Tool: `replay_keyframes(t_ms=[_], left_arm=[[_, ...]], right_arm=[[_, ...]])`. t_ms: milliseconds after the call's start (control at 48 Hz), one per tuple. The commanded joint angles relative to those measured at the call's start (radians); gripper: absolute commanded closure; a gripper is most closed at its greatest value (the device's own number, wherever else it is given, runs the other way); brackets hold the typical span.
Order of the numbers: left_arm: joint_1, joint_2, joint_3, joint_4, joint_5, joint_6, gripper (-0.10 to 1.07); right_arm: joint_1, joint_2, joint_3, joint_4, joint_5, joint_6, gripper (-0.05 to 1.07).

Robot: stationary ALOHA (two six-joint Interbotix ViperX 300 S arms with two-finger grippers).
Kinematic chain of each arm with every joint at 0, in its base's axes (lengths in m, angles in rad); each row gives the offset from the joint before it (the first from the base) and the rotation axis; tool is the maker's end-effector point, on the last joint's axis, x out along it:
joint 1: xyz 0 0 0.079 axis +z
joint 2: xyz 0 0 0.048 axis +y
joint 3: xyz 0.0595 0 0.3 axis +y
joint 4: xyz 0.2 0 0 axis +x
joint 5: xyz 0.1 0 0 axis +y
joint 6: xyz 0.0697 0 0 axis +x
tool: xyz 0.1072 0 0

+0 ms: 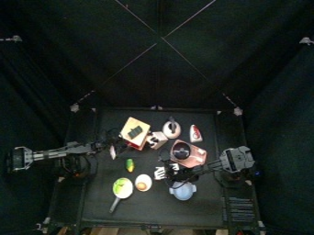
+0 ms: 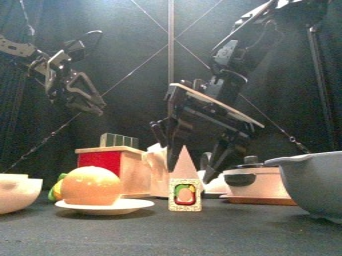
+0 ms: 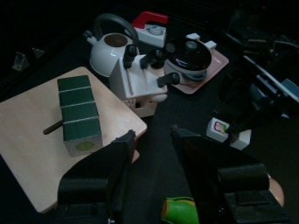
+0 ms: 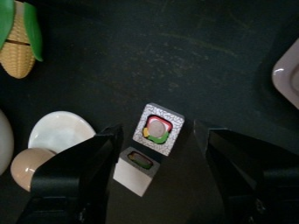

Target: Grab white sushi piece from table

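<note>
Left claw (image 3: 149, 175): two black jaws spread apart, empty, hanging above the left part of the flat black rimmed table (image 1: 95, 197), over the edge of a pale wooden board (image 3: 47, 144) that carries a row of dark green blocks (image 3: 79, 118); it appears to rest and plays no visible part in the grab. Beside the board, further along: a white teapot with a dark lid (image 3: 111, 51), and a round pink-rimmed dish with a black lid (image 3: 193, 63). Front left of the table, front view: a round white plate bearing an orange rounded item (image 2: 91, 188), with a red box-shaped toy (image 2: 114, 160) behind it. Middle: the white sushi piece (image 4: 160, 129), a tiny white rectangular toy block with a red and green centre, standing on the table just beside the white plate, untouched. A second, similar small block (image 4: 140, 166) lies next to it; which of the two the task means cannot be told for certain. Right claw (image 4: 163, 166): two black jaws wide open, empty, poised directly above these blocks, one jaw either side. Right edge: a grey bowl (image 2: 310, 182). Status: approach and alignment judged done; descent, closing on the piece and lifting all remain.
</note>
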Motion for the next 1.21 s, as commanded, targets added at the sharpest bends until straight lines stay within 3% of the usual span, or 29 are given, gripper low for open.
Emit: replay_keyframes(t_ms=[0,521,1000,1188], left_arm=[[-0.002,0.0,-0.012,-0.002,-0.005,0.002,0.19],[-0.003,0.0,-0.012,-0.002,-0.005,0.002,0.19],[0.0,0.0,-0.012,-0.002,-0.005,0.002,0.19],[0.0,0.002,-0.012,-0.002,-0.005,0.002,0.19]], right_arm=[[-0.014,-0.006,-0.026,0.002,-0.012,-0.002,0.06],[-0.009,0.017,-0.028,0.021,-0.017,-0.003,0.09],[-0.011,0.006,-0.025,0.023,-0.017,-0.003,0.31],[-0.009,-0.038,-0.026,-0.008,-0.003,-0.003,0.31]])
